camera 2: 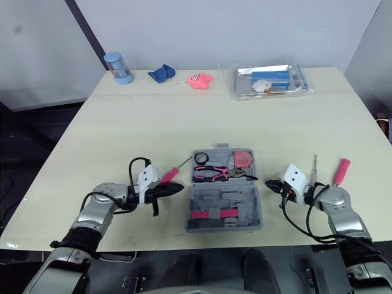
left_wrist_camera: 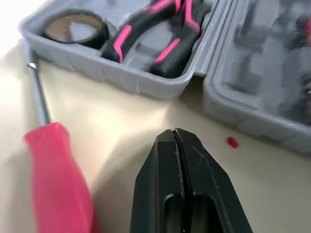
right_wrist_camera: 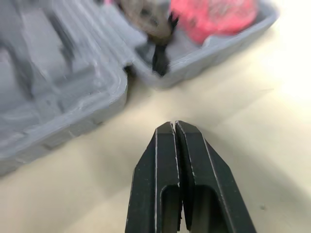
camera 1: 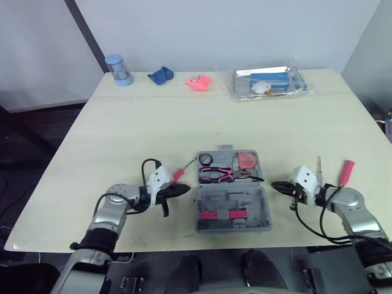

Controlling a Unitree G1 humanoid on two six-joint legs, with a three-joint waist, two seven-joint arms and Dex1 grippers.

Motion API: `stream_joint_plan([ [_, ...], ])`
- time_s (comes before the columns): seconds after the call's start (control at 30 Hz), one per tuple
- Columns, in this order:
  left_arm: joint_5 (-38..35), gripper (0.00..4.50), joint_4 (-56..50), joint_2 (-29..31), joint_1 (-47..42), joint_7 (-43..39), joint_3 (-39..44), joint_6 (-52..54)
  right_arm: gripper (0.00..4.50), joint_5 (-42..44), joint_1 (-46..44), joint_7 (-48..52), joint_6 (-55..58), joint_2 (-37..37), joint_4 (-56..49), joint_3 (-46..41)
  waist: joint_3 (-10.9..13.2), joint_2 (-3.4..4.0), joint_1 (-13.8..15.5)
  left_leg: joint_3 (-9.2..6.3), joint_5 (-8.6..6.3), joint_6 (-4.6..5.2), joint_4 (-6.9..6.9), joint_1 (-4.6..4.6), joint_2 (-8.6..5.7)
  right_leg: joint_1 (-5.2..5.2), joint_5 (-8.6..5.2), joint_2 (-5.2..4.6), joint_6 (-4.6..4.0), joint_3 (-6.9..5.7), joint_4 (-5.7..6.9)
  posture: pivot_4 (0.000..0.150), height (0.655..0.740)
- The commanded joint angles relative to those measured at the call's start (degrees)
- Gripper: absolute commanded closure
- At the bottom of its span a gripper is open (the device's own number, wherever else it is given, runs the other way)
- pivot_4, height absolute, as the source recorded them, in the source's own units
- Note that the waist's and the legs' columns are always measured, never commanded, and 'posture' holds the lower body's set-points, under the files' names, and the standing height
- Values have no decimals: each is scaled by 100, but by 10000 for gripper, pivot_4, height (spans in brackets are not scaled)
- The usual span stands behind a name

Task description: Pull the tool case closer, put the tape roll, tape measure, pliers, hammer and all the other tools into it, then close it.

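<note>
tool case (camera 1: 233, 202) lies open between both arms, tape roll (camera 1: 206, 160) and pliers (camera 1: 223, 174) seated | left gripper (camera 1: 185, 189) pressed together, empty, beside pink screwdriver (camera 1: 181, 173) (likely next pick) | right gripper (camera 1: 275, 184) likewise closed, empty

The tool case (camera 1: 258, 203) is grey, the pliers (camera 1: 220, 175) pink and black, the tape roll (camera 1: 206, 160) black, the table (camera 1: 184, 116) cream.
</note>
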Motion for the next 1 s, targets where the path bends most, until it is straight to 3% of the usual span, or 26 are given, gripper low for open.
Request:
stream_joint_plan([
  [0.03,-687,45000,-998,161,318,-40,490,505,44009,652,310,67,108,-150,-661,-616,5,0,36,-1,0,0,0,-4,0,-1,0,-1,0,-2,-2,1500,7400],
  [0.27,-1702,45000,-1972,458,1466,299,1900,1097,44009,1670,1596,197,42,-321,-1020,-2106,9,0,138,-16,-1,0,-2,-24,1,-5,-1,-5,-1,-21,-20,1500,7400],
  [0.37,-1846,36534,-1932,558,1959,326,2416,1047,45000,1933,2100,322,0,-392,-874,-2675,10,-1,137,-15,-1,0,-2,-24,1,-6,-1,-5,-1,-21,-20,1500,7400],
  [0.43,-1887,27789,-1853,554,2297,377,2741,962,45000,2040,2448,422,-97,-424,-587,-3094,10,-1,134,-14,-1,0,-2,-23,1,-5,-1,-5,-1,-21,-20,1500,7400],
  [0.5,-1889,17862,-1747,520,2636,403,3016,841,36857,2085,2765,506,-263,-449,-205,-3475,11,-3,137,-11,-1,0,-2,-22,1,-3,-3,-5,-2,-20,-21,1500,7400],
  [0.53,-1895,11209,-1617,492,2789,403,3143,778,30180,2065,2931,583,-364,-478,8,-3607,12,-3,146,-11,-2,0,-4,-22,1,-3,-3,-5,-2,-20,-25,1500,7400],
  [0.63,-1836,1421,-1220,452,3114,344,3380,553,19286,2045,3243,729,-532,-518,517,-3902,12,-4,138,-9,-2,0,-7,-21,1,-4,-4,-5,-3,-20,-27,1500,7400],
  [0.67,-1823,525,-1087,452,3191,312,3433,479,17071,2049,3319,774,-591,-534,682,-3989,12,-4,134,-7,-2,0,-7,-19,1,-3,-4,-5,-3,-18,-27,1500,7400],
  [0.73,-1823,0,-934,451,3295,284,3505,378,6409,2085,3392,817,-673,-562,977,-4146,14,-7,125,2,-2,0,-10,-14,2,-3,-5,-4,-4,-13,-26,1500,7400],
  [0.8,-1850,0,-877,448,3349,290,3550,353,1689,2089,3423,851,-770,-596,1233,-4250,14,-8,122,8,-2,0,-12,-11,2,-3,-6,-4,-4,-8,-26,1500,7400],
  [1.0,-1866,0,-851,449,3438,262,3561,313,1689,2016,3514,985,-1043,-657,1822,-4344,13,-10,127,19,-2,-1,-16,-2,2,0,-5,-5,-3,2,-26,1500,7400],
])
